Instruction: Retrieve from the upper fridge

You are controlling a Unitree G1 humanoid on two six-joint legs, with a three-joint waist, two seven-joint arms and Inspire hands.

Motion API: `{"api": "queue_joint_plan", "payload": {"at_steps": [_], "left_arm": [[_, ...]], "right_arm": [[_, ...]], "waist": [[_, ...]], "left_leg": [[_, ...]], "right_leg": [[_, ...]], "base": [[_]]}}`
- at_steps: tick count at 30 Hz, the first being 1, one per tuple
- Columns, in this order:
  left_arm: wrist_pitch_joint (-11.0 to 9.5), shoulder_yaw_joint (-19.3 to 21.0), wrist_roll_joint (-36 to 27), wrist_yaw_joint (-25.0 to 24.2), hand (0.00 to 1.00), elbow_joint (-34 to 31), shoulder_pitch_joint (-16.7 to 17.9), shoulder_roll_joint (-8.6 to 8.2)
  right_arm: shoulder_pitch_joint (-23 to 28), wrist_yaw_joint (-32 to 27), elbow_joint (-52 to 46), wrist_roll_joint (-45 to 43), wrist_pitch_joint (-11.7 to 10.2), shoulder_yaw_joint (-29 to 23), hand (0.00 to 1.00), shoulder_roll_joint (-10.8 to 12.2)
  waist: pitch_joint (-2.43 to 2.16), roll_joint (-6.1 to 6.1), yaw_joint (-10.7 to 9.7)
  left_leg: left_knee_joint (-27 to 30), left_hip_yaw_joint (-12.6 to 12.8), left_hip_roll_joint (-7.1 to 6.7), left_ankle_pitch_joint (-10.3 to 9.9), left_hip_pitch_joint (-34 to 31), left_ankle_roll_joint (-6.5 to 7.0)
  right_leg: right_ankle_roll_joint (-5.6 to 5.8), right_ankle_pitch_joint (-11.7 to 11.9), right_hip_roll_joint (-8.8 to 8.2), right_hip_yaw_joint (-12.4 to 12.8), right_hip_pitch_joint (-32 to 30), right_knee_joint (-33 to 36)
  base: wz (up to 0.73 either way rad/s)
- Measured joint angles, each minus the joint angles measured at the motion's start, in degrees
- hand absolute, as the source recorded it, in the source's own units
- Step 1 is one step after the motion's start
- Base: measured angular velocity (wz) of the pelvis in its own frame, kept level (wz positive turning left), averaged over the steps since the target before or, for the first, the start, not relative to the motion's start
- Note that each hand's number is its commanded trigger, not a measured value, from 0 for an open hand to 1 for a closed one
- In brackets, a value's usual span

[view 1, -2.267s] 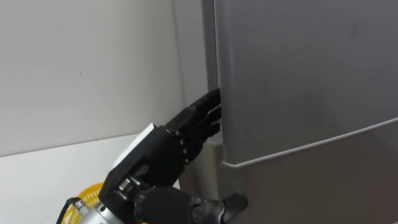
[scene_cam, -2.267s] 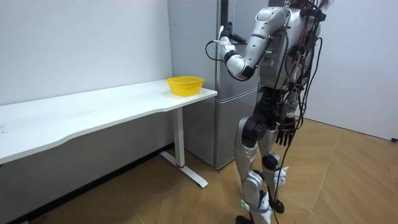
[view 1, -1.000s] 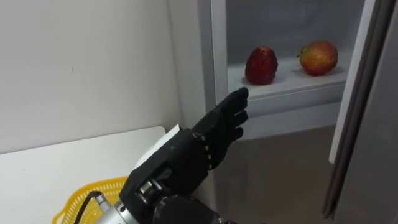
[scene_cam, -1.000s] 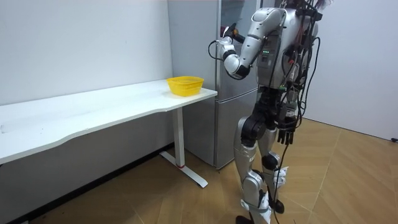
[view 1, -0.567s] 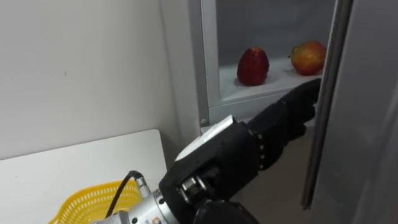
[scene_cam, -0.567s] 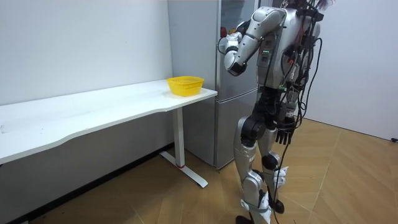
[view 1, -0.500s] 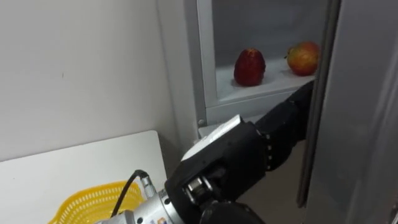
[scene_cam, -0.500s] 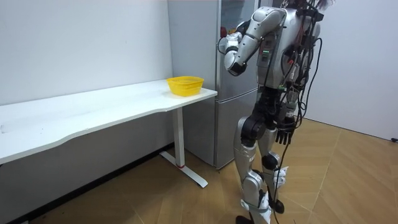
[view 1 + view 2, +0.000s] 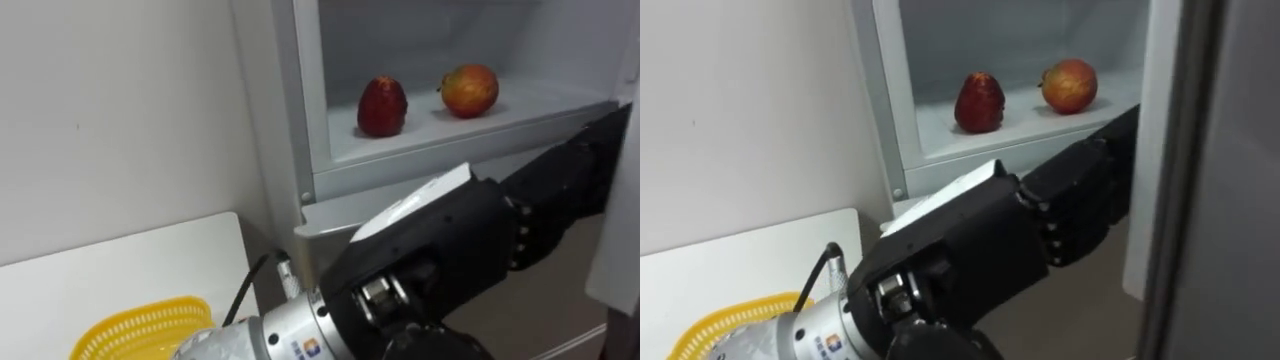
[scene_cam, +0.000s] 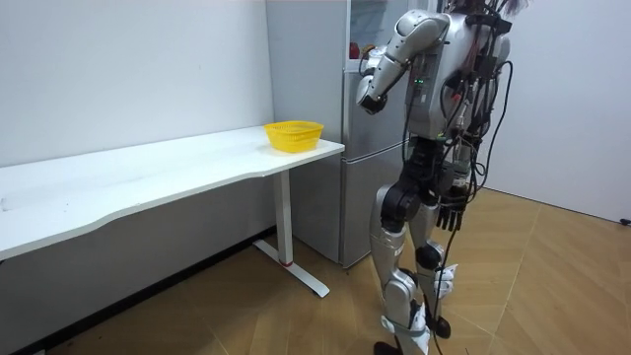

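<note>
2 fruits wait upper centre on the fridge shelf (image 9: 540, 108): a dark red apple (image 9: 382, 105) and a red-yellow apple (image 9: 469, 90). The left hand (image 9: 470, 240) crosses lower right, fingers (image 9: 575, 170) straight and together against the door (image 9: 1220, 200), tips hidden. Door-opening looks nearly done; next, reach in and grasp 1.

Fridge shelf (image 9: 430, 128): red apple (image 9: 382, 105), red-yellow apple (image 9: 470, 90) (apart); white table (image 9: 150, 270): yellow basket (image 9: 140, 325).

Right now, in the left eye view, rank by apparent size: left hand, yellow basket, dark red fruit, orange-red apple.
1. left hand, nearest the camera.
2. yellow basket, partly cut off.
3. dark red fruit and orange-red apple: alike, unranked.
</note>
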Motion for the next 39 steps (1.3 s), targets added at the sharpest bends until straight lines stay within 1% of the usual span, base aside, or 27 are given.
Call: {"api": "queue_joint_plan", "payload": {"at_steps": [4,7,9,13,15,17,18,20,23,25,28,31,33,35,37,38,39], "left_arm": [[0.0,-2.6,-0.3,-0.1,0.00,0.0,-1.7,-0.05],[0.0,-3.6,-0.4,-0.2,0.00,0.0,-3.0,-0.12],[0.0,-3.8,-0.4,-0.3,0.00,0.0,-3.6,-0.16],[0.0,-4.1,-0.5,-0.2,0.00,0.0,-3.9,-0.45],[0.0,-4.1,-0.5,-0.1,0.00,0.0,-4.1,-0.56],[0.1,-4.2,-0.5,-0.1,0.00,0.0,-4.5,-0.96],[0.1,-4.2,-0.6,0.0,0.00,0.1,-4.7,-1.44],[0.1,-4.9,-1.2,0.0,0.00,1.0,-5.5,-2.04],[0.1,-6.1,-1.3,0.9,0.00,1.3,-5.7,-2.80],[0.1,-6.1,-1.1,1.0,0.00,1.9,-5.7,-3.80],[0.1,-6.1,-0.9,1.0,0.00,2.3,-5.7,-4.07],[0.1,-6.1,0.1,1.0,0.00,2.1,-5.7,-4.05],[0.0,-6.1,0.6,1.0,0.00,1.7,-5.7,-4.00],[-0.1,-5.9,2.6,1.1,0.00,1.3,-5.6,-3.89],[-0.4,-4.2,3.4,1.3,0.00,-0.1,-5.1,-3.45],[-0.7,-3.6,3.5,1.4,0.00,-0.4,-4.9,-3.37],[-1.3,-2.5,4.5,2.0,0.00,-1.3,-3.4,-3.08]], "right_arm": [[-0.9,-0.6,0.3,0.4,0.0,0.2,0.00,0.0],[-1.0,-1.3,0.2,0.3,-0.1,0.5,0.00,0.0],[-1.5,-1.4,0.3,0.4,0.0,0.5,0.00,0.0],[-2.3,-2.6,0.2,0.7,-0.2,0.5,0.00,0.0],[-2.9,-2.7,0.3,1.0,-0.2,0.5,0.00,-0.1],[-3.0,-3.0,0.3,1.1,-0.2,0.6,0.00,-0.2],[-3.0,-3.0,0.3,1.2,-0.3,0.7,0.00,-0.2],[-3.0,-3.0,0.3,2.1,-0.3,1.5,0.00,-0.3],[-3.1,-3.0,0.2,2.3,-0.4,3.0,0.00,-0.4],[-3.1,-3.2,0.3,2.4,-0.3,4.4,0.00,-0.4],[-3.1,-3.5,0.4,2.4,-0.6,5.0,0.00,-0.3],[-3.0,-3.7,0.4,2.6,-1.0,5.0,0.00,-0.2],[-2.9,-3.7,0.4,3.0,-1.1,5.1,0.00,-0.2],[-2.2,-3.7,0.3,3.2,-1.1,5.1,0.00,0.0],[-1.4,-3.5,0.2,2.9,-1.2,5.0,0.00,0.1],[-1.4,-3.6,0.3,2.9,-1.3,5.0,0.00,0.1],[-1.3,-3.7,0.4,2.8,-1.6,5.0,0.00,0.2]], "waist": [[0.00,0.36,-1.1],[-0.02,0.62,-1.3],[0.01,0.92,-1.5],[-0.17,1.48,-2.2],[-0.16,1.67,-2.6],[-0.12,1.79,-2.7],[-0.10,1.82,-2.8],[-0.07,1.79,-2.9],[0.03,1.86,-2.8],[0.11,1.80,-2.7],[0.43,1.45,-2.6],[0.84,0.84,-2.2],[0.95,0.63,-1.5],[0.95,0.23,-0.4],[0.90,0.09,1.5],[0.89,0.06,1.9],[0.83,-0.06,2.5]], "left_leg": [[0.0,0.5,0.15,0.0,-0.4,0.00],[0.0,0.7,0.25,0.0,-0.5,0.00],[0.1,0.7,0.31,0.0,-0.7,0.00],[0.1,0.7,0.47,0.0,-0.8,0.00],[0.1,0.7,0.52,0.0,-0.8,0.00],[0.1,0.7,0.56,0.0,-0.7,-0.01],[0.1,0.7,0.57,0.0,-0.7,-0.01],[0.0,0.7,0.57,0.0,-0.5,-0.01],[0.0,0.8,0.57,0.0,-0.4,-0.01],[0.0,0.9,0.58,0.0,-0.2,-0.01],[0.0,1.0,0.57,0.0,-0.1,-0.02],[0.0,1.0,0.55,0.0,-0.4,-0.02],[0.0,1.0,0.53,0.0,-0.8,-0.02],[0.0,0.9,0.54,0.0,-0.8,-0.02],[-0.1,0.8,0.55,0.0,-1.0,-0.02],[-0.1,0.7,0.56,0.0,-1.0,-0.03],[-0.2,0.6,0.59,0.0,-1.0,-0.03]], "right_leg": [[-0.12,0.2,0.04,0.0,-0.1,0.1],[-0.15,0.2,0.10,0.0,-0.2,0.1],[-0.21,0.3,0.15,0.0,-0.4,0.0],[-0.27,0.3,0.28,-0.1,-0.5,0.0],[-0.31,0.4,0.34,-0.1,-0.6,0.0],[-0.34,0.4,0.35,-0.1,-0.5,0.0],[-0.34,0.4,0.35,-0.2,-0.4,0.0],[-0.35,0.4,0.35,-0.2,-0.2,0.0],[-0.36,0.4,0.38,-0.2,-0.3,0.0],[-0.36,0.4,0.41,0.0,-0.3,0.0],[-0.36,0.4,0.41,0.0,-0.3,-0.1],[-0.36,0.4,0.45,0.3,-0.7,0.0],[-0.36,0.4,0.48,0.5,-1.2,0.1],[-0.36,0.4,0.50,0.5,-1.3,0.3],[-0.36,0.4,0.54,0.6,-1.5,0.2],[-0.36,0.4,0.53,0.5,-1.5,0.2],[-0.36,0.4,0.55,0.5,-1.4,0.2]], "base": [[-0.03],[0.00],[0.00],[0.00],[0.00],[0.00],[0.00],[0.00],[0.00],[-0.02],[-0.01],[-0.01],[-0.06],[-0.02],[0.00],[0.00],[0.00]]}}
